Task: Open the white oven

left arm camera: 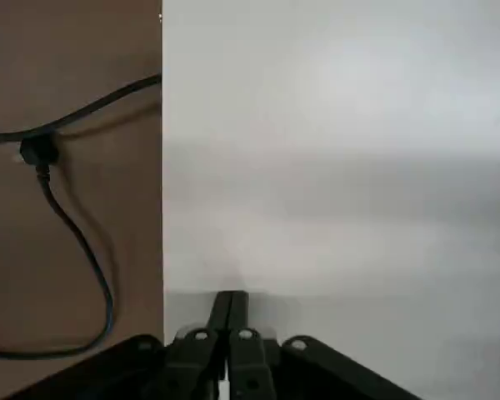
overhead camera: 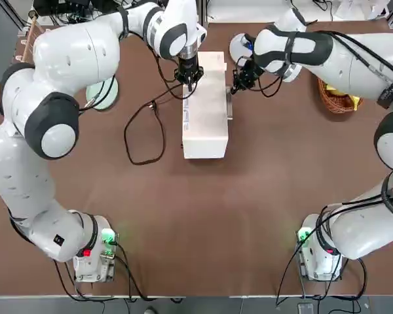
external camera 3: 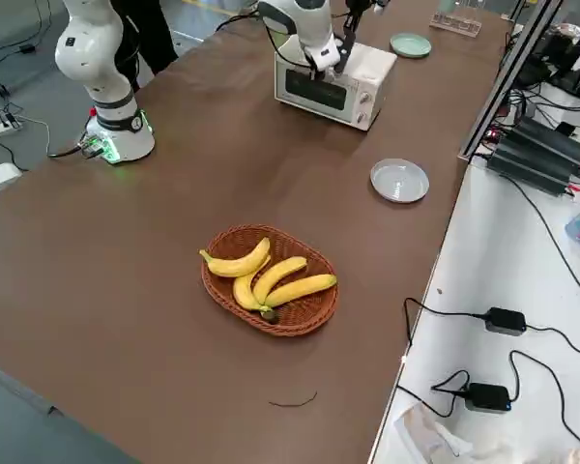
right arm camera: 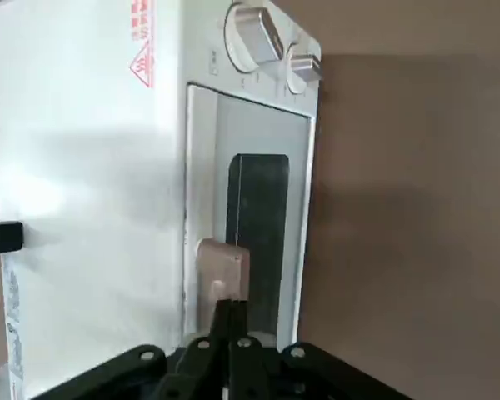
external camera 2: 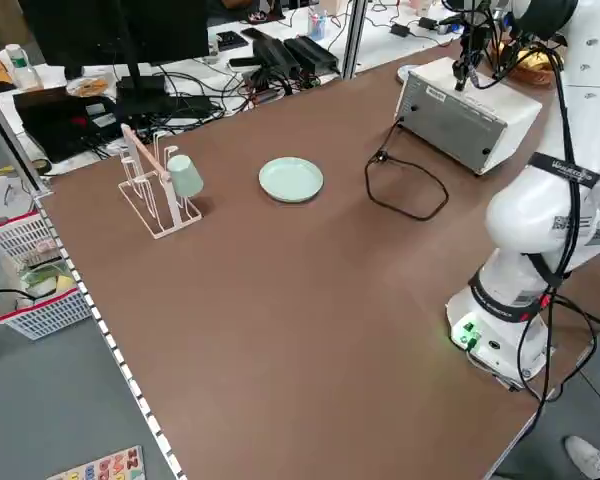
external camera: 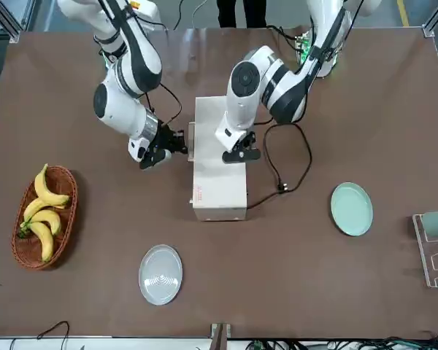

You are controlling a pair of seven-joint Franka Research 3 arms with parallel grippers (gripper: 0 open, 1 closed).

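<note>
Two arms meet at the white oven, which I see standing far of the table centre, its door facing right and shut. Left gripper: fingers pressed together with nothing between them, tips down on the oven's top panel around the middle of its length. Right gripper: fingers likewise closed on nothing, tips at the door's handle on the oven's right face; I cannot tell whether they touch it. Black power cord: loops over the table left of the oven. Wicker basket of bananas: far right. Green plate: left of the oven. Grey plate: beyond the oven's far end. Two knobs: beside the door.
</note>
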